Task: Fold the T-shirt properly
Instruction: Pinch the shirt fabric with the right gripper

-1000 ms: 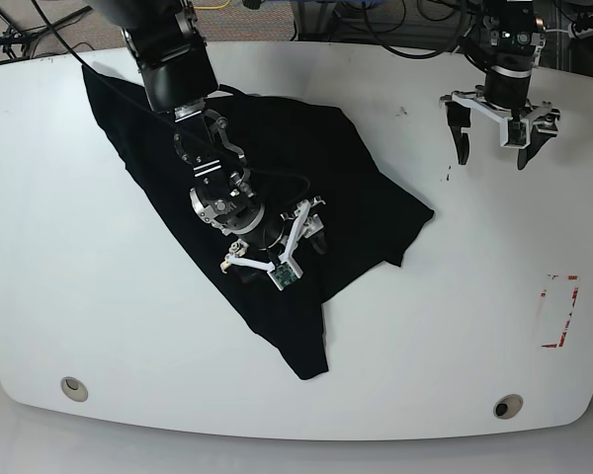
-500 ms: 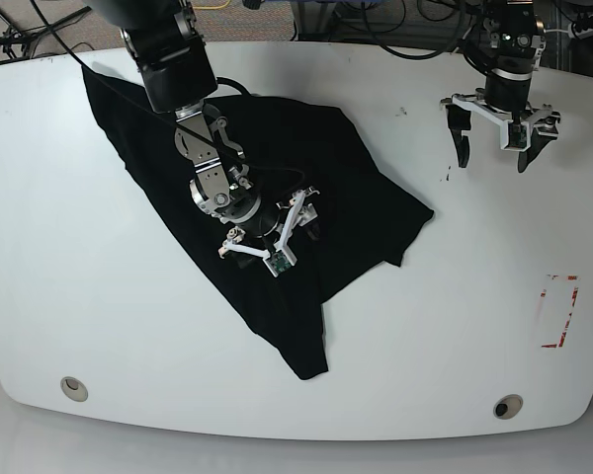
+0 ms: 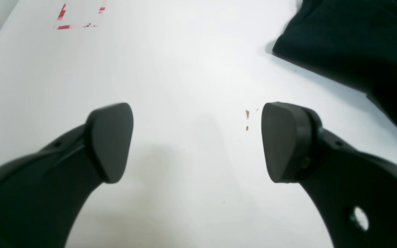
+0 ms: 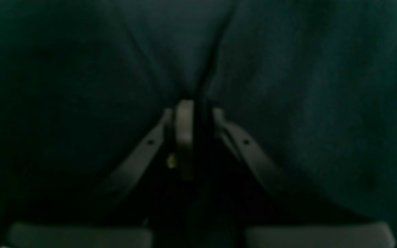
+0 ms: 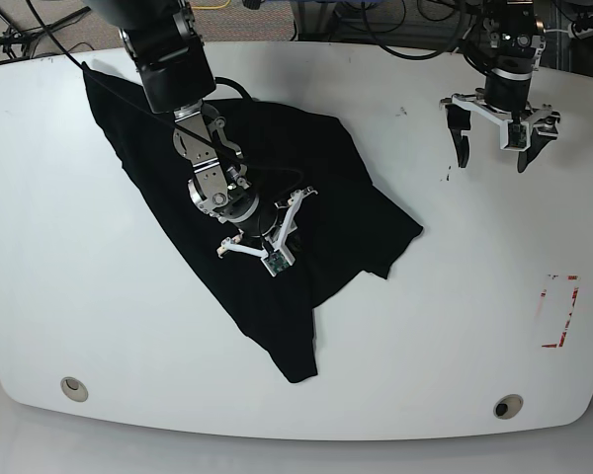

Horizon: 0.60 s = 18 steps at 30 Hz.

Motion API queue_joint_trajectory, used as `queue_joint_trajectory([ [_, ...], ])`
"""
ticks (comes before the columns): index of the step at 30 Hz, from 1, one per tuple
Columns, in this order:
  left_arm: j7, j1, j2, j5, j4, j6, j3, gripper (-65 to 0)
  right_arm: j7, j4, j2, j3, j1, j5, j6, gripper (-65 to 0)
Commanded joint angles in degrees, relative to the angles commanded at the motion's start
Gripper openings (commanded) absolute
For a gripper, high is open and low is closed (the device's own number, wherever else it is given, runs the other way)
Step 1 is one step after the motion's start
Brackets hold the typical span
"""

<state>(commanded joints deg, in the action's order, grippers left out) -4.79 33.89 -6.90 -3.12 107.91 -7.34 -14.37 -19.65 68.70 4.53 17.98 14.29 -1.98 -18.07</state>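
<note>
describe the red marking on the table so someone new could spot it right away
Start from the white table and look to its edge farthest from the black T-shirt. Below the open left end effector is a small red dashed rectangle outline, the table's only coloured mark.

**Matt cloth on a smooth white worktop**

The T-shirt (image 5: 277, 168) is soft black cloth, matt, with a fine woven grain that shows in the right wrist view (image 4: 305, 86), where it creases into shallow folds. The worktop (image 5: 99, 326) is white, smooth and faintly satin, taking soft shadows; a few small brown specks (image 3: 247, 119) and a patch of red tape marks (image 3: 78, 17) sit on it. The left gripper (image 3: 196, 141) has dark, matt fingers (image 3: 110, 141) that look like moulded plastic, smooth-faced. The right gripper (image 5: 267, 242) shows white plastic struts on a bare grey metal wrist (image 5: 212, 188).
</note>
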Motion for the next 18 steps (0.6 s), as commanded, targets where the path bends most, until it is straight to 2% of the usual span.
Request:
queue_joint_trajectory([
  [3, 0.0, -0.09, 0.0, 0.0, 0.0, 0.0, 0.0, -10.3, 0.0, 1.05, 0.0, 0.0, -0.97, 0.0, 0.0, -61.0],
  [6, 0.0, -0.09, 0.0, 0.09, 0.0, 0.0, 0.09, -10.3, -0.18, 3.6, 0.0, 0.0, -1.67, 0.09, 0.0, -65.0],
  [10, -0.09, -0.88, 0.0, 0.09, 0.0, 0.0, 0.09, -10.3, -0.88, 5.71, 0.0, 0.0, -2.55, 0.09, 0.0, -64.7],
  [18, -0.09, -1.23, 0.0, 0.18, -0.09, -0.09, 0.26, -10.3, -1.93, 6.59, 0.0, 0.0, -3.08, 0.09, 0.09, -53.3],
])
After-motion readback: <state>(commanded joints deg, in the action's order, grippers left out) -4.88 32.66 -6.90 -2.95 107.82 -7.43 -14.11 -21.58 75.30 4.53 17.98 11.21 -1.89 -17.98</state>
